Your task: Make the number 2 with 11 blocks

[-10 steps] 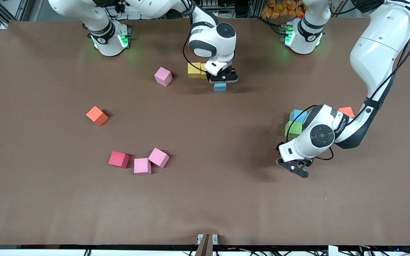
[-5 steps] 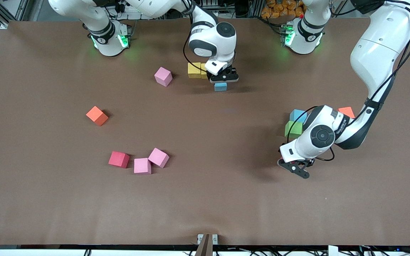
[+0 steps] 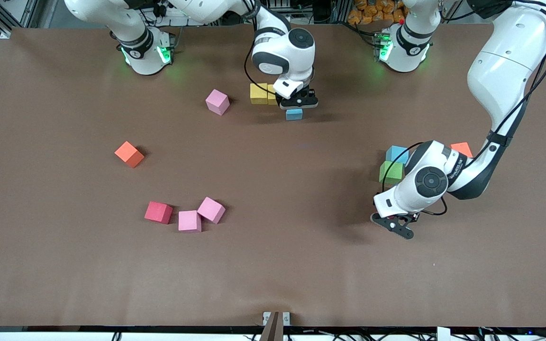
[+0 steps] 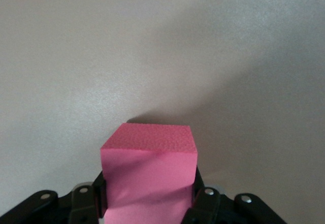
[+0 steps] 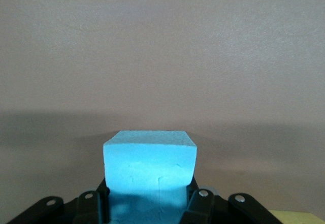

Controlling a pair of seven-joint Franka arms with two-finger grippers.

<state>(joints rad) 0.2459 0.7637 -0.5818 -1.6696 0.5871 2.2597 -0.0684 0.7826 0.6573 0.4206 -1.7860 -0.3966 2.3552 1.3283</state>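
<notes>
My right gripper (image 3: pixel 296 103) is shut on a light blue block (image 3: pixel 294 114) (image 5: pixel 150 163), low at the table beside two yellow blocks (image 3: pixel 262 93). Toward the left arm's end of the table, my left gripper (image 3: pixel 395 226) (image 4: pixel 147 201) is shut on a pink block (image 4: pixel 147 158); its fingers (image 4: pixel 100 196) press both sides. The front view hides that block under the hand. Loose blocks lie about: an orange one, a red (image 3: pixel 158 212) one and three pink (image 3: pixel 189 220) ones. No number 2 shape shows.
A light blue block (image 3: pixel 397 154), a green one (image 3: pixel 391 172) and an orange-red one (image 3: pixel 461 149) sit close to the left arm's wrist. A corner of yellow (image 5: pixel 299 216) shows in the right wrist view. Bare brown table (image 3: pixel 301 265) spreads toward the front camera.
The left gripper's fingers have closed onto the pink block. The right gripper has held its grip on the light blue block and barely shifted.
</notes>
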